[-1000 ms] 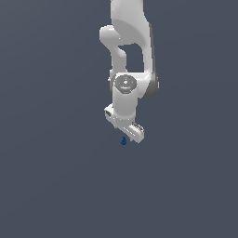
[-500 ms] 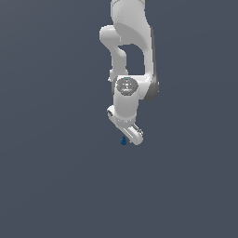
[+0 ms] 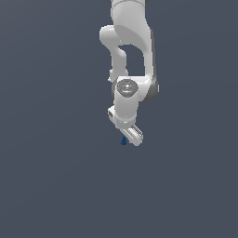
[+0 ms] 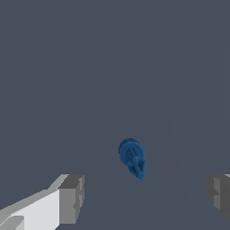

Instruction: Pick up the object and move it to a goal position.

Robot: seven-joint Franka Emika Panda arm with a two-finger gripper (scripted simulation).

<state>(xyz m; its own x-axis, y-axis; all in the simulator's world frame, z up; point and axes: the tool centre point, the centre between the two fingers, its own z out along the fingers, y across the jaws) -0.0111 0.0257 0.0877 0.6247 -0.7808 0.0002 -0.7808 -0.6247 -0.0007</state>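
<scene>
The object [image 3: 123, 141], a tiny dark blue piece with a rounded body and a narrower end, lies on the plain grey floor [image 3: 56, 186], just at the exterior view's left of the gripper's lower edge. In the wrist view the object [image 4: 132, 158] sits between the two grey fingertips [image 4: 72, 199], nearer the middle than either pad, and neither pad touches it. So my gripper [image 3: 131, 135] is spread wide and holds nothing.

Compared with a second ago, the hand has twisted: its finger bar now slants more steeply in the exterior view, and the wrist has dropped slightly. The object has not moved. I read that as alignment for the grasp, with the descent not finished; the pick is still ahead, and so is the carry to the goal, which I cannot see marked anywhere.

No containers appear in either view.
</scene>
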